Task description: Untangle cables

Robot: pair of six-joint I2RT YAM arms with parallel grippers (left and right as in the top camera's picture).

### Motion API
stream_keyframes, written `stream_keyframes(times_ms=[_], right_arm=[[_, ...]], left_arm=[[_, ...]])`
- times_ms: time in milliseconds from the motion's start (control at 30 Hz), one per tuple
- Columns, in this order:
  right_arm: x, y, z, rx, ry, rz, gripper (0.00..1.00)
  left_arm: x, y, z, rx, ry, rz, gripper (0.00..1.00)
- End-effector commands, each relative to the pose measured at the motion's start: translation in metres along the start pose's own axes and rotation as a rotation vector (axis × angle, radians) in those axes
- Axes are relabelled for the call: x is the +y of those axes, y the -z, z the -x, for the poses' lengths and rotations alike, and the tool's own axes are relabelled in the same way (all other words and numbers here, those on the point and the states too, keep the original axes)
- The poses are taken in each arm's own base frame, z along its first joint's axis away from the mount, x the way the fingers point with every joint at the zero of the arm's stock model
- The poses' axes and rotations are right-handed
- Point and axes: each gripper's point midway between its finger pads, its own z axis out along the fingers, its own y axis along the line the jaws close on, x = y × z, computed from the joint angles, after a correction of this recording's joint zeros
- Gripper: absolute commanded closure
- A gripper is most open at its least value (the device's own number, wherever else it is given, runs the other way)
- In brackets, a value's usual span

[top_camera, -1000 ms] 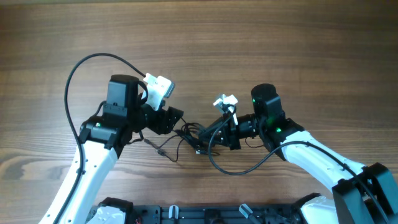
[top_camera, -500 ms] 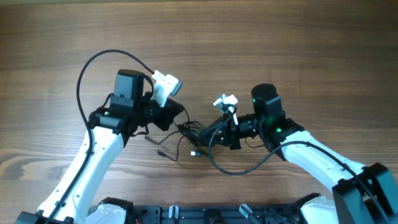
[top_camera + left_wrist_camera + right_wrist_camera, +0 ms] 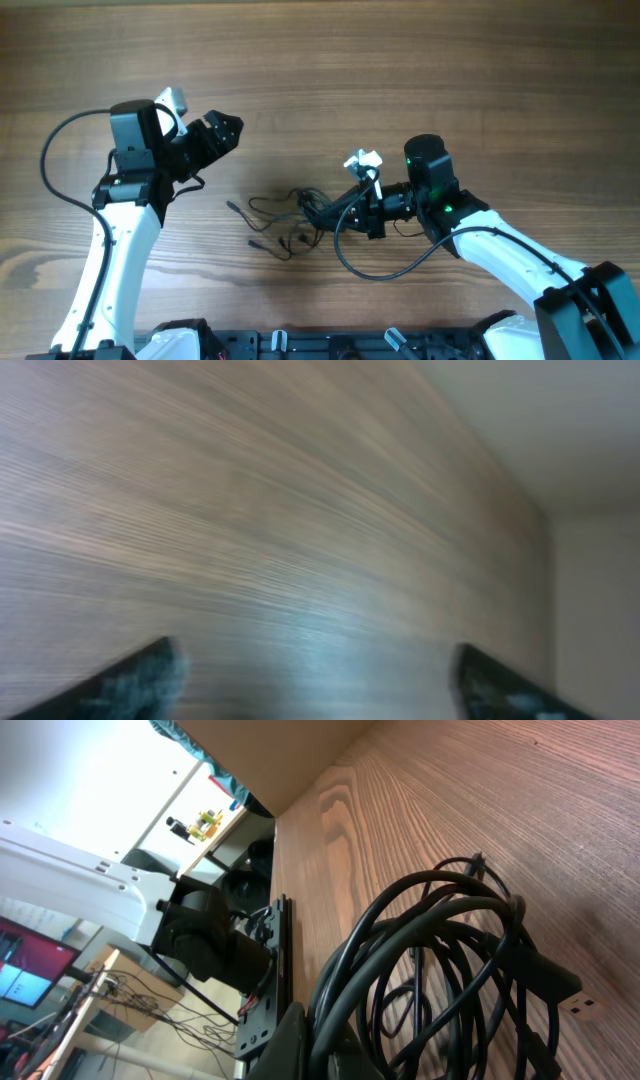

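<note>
Mid-untangle: right tool [image 3: 342, 214] clamped on cables [image 3: 283, 214], frame centre — left tool [image 3: 222, 131] spread wide, empty, upper left. Next, likely: left descends, grasps loose strand, pulls apart.

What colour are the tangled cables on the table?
The cables are black, one plug tip silvery; the right wrist view shows them best.

No text seems legible; left wrist view blurry.
</note>
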Motion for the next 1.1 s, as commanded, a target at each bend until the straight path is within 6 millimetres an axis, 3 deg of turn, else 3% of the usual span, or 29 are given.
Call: stream_keyframes(times_ms=[0, 100, 133, 233, 267, 400, 467, 600, 667, 833, 967, 1033, 1067], right_arm=[[-0.001, 0.0, 0.0, 0.002, 0.011, 0.007, 0.96], [-0.001, 0.0, 0.0, 0.002, 0.01, 0.008, 0.96], [-0.001, 0.0, 0.0, 0.002, 0.011, 0.007, 0.96], [-0.003, 0.0, 0.001, 0.0, 0.009, -0.004, 0.96], [-0.004, 0.0, 0.001, -0.001, 0.009, -0.008, 0.95], [-0.006, 0.0, 0.001, -0.003, 0.008, -0.02, 0.96], [-0.01, 0.0, 0.002, -0.009, -0.015, -0.046, 0.96], [-0.012, 0.0, 0.002, -0.011, -0.026, -0.055, 0.96], [-0.012, 0.0, 0.002, -0.011, -0.025, -0.055, 0.96], [-0.012, 0.0, 0.002, -0.012, -0.039, -0.055, 0.96], [-0.012, 0.0, 0.002, -0.012, -0.044, -0.054, 0.96], [-0.012, 0.0, 0.002, -0.012, -0.044, -0.055, 0.96], [-0.012, 0.0, 0.002, -0.012, -0.044, -0.055, 0.96]], left_arm=[[-0.052, 0.01, -0.02, 0.1, -0.3, -0.306, 0.0], [-0.048, 0.009, -0.022, 0.109, -0.28, -0.282, 0.12], [-0.047, 0.009, -0.023, 0.128, -0.169, -0.274, 0.15], [-0.041, 0.004, -0.032, 0.22, 0.249, -0.219, 0.09], [-0.036, 0.001, -0.045, 0.282, 0.416, -0.173, 0.0], [-0.048, -0.009, -0.073, 0.391, 0.531, -0.133, 0.0], [-0.059, -0.013, -0.091, 0.45, 0.667, -0.082, 0.0], [-0.035, -0.02, -0.12, 0.394, 1.011, 0.217, 0.0], [-0.034, -0.021, -0.123, 0.385, 1.062, 0.245, 0.0], [-0.024, -0.033, -0.124, 0.307, 1.117, 0.317, 0.16], [-0.027, -0.06, -0.127, 0.311, 1.075, 0.301, 0.25], [-0.025, -0.066, -0.138, 0.335, 1.067, 0.331, 0.42], [-0.023, -0.069, -0.144, 0.347, 1.071, 0.352, 0.63]])
